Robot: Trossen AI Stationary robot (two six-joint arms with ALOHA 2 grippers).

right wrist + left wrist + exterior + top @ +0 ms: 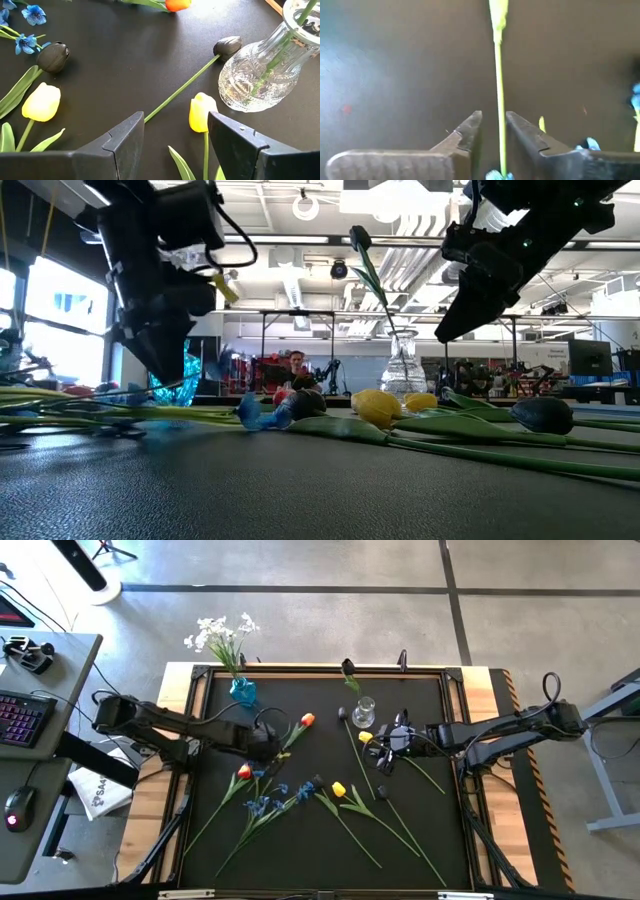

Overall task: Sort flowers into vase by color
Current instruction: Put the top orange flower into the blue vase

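Note:
My left gripper hovers low over the mat's left half, open by a narrow gap, with a thin green stem running between its fingers without touching them. My right gripper is open above a yellow tulip lying beside the clear glass vase, which holds one dark tulip's stem. A blue vase holds white sprays. Orange-red tulips, blue sprays, another yellow tulip and dark tulips lie flat on the mat.
The black mat has a wooden frame around it. Both vases stand near the far edge. Long stems cross the mat's middle and near half. A desk with a keyboard stands left of the table. People show far off in the low view.

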